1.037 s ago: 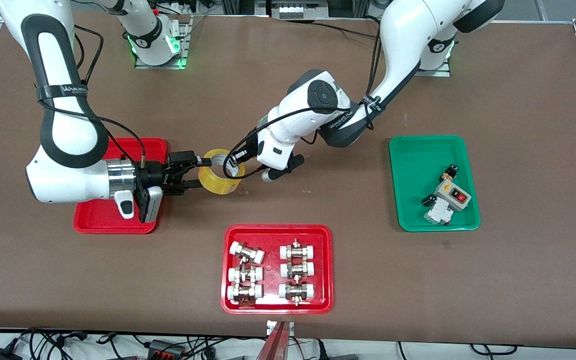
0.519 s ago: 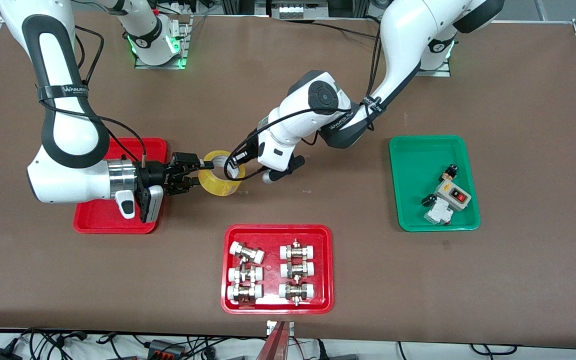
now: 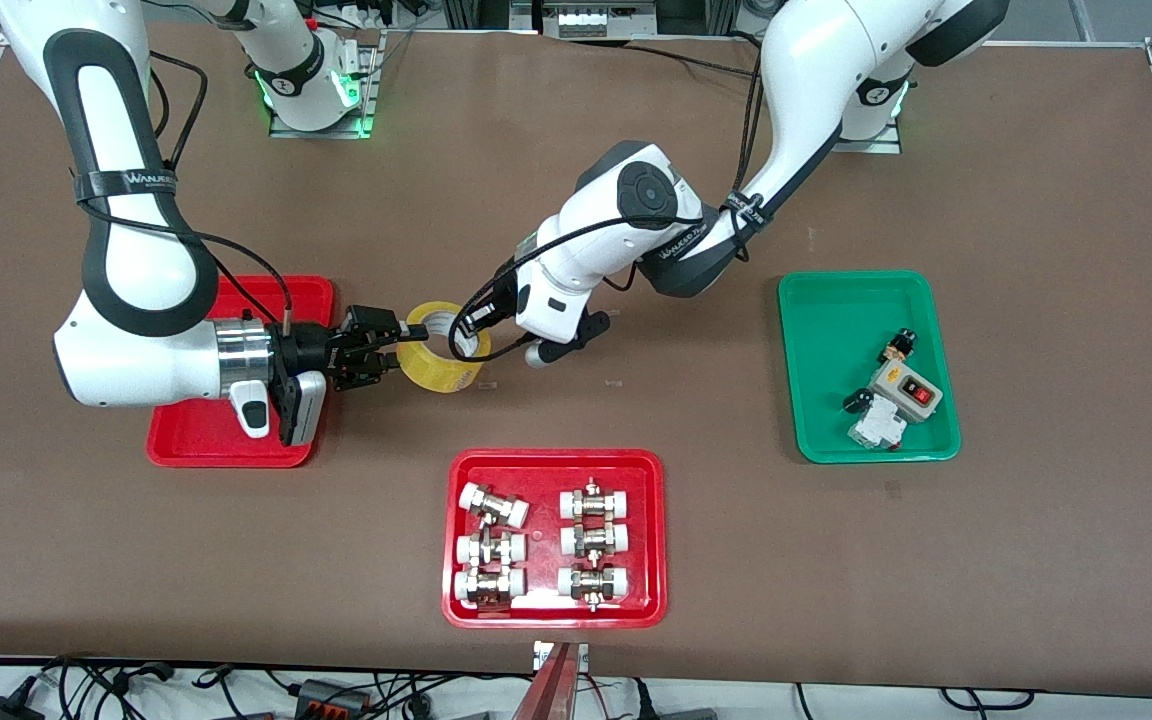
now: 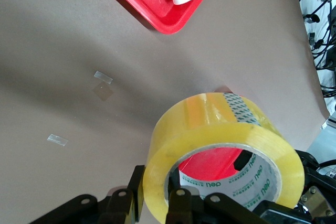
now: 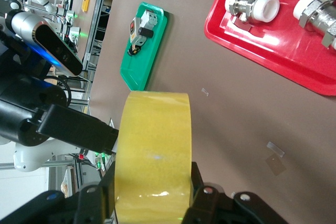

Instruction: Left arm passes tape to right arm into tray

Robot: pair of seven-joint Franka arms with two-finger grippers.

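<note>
I see a ring-shaped roll of translucent yellow packing tape point(image 4: 220, 140) — glossy and smooth, with a pale printed paper-like core. The brown table top point(image 3: 1036, 150) looks matt, faintly grained. The red rectangular plastic tray point(image 3: 186, 445) has a smooth, slight sheen, as does the green plastic tray point(image 3: 826, 330). The right arm's silver wrist cylinder point(image 3: 241, 357) is bright metal — its black gripper point(image 3: 391, 345) looks like matt plastic.
</note>
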